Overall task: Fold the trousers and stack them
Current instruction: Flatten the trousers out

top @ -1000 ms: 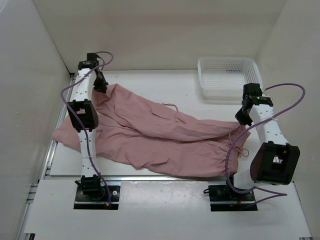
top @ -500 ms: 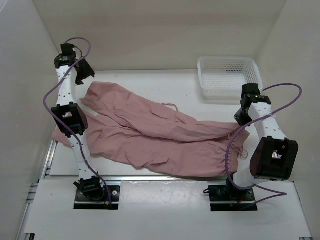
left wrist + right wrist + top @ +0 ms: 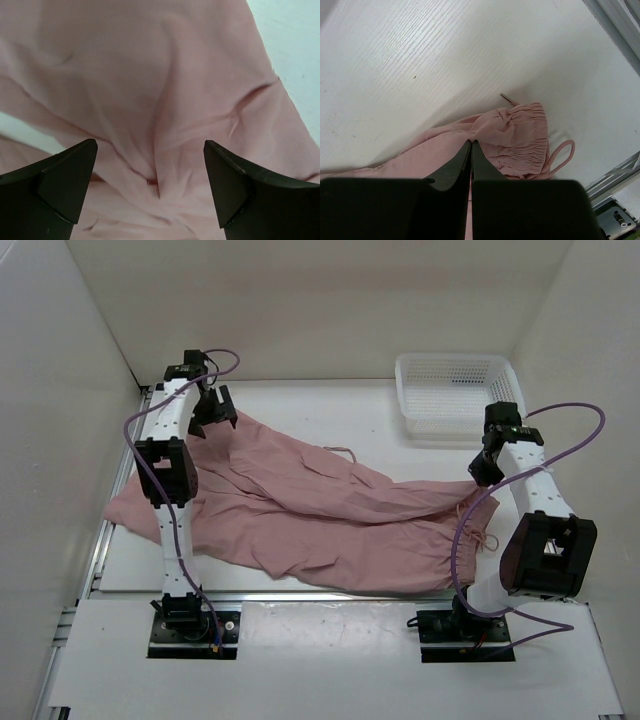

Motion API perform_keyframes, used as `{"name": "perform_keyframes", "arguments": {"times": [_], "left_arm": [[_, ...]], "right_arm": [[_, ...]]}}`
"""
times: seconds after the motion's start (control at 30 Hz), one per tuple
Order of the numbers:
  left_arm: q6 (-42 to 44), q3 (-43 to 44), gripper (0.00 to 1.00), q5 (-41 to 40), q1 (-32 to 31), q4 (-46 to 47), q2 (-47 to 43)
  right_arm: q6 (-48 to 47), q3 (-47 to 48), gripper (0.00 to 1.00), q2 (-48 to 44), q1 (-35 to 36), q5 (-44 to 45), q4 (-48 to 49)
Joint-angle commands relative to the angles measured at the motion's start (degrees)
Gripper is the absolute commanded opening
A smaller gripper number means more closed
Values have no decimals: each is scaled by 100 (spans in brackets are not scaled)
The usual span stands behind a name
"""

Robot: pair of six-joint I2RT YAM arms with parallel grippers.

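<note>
The dusty-pink trousers [image 3: 320, 510] lie spread across the white table, legs toward the far left and gathered waist at the right. My left gripper [image 3: 213, 412] hovers just above the far leg end, open, with only wrinkled fabric [image 3: 150, 75] below its gap [image 3: 150, 150]. My right gripper [image 3: 487, 468] is at the waist edge, shut, and the cloth's folds run together at its tips [image 3: 471, 143]. Beside those tips are the elastic waistband [image 3: 522, 135] and a drawstring loop [image 3: 561, 152].
A white mesh basket [image 3: 455, 395] stands at the far right corner. White walls enclose the table on three sides. A metal rail [image 3: 300, 595] runs along the near edge, in front of the arm bases. The drawstring [image 3: 487, 540] trails off the waist near the right arm.
The left gripper swung out toward the far-left corner, then came back over the cloth and opened. The right gripper stayed shut at the waist.
</note>
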Motion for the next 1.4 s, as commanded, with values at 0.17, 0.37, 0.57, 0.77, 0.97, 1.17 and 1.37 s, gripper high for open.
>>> {"name": "perform_keyframes", "arguments": {"times": [0.17, 0.37, 0.57, 0.77, 0.97, 1.17, 1.37], "left_arm": [[-583, 1143, 97, -300, -220, 179, 558], [-1014, 1730, 94, -45, -606, 417, 988], [-1216, 2075, 92, -220, -941, 487, 1613], [-1269, 1346, 92, -484, -775, 487, 1534], [-1059, 1529, 85, -572, -633, 285, 1587], [-1005, 1459, 10, -397, -423, 285, 1394], [-1145, 1678, 10, -343, -423, 495, 1139]], "right_arm": [[-28, 15, 0, -107, -37, -91, 75], [-28, -39, 0, -107, -37, -91, 75], [-28, -39, 0, 60, -89, -144, 75], [-28, 14, 0, 112, -89, -197, 75], [-28, 67, 0, 235, -89, -302, 127], [-81, 128, 0, 235, -89, -355, 180], [50, 128, 0, 95, -150, -136, 180]]}}
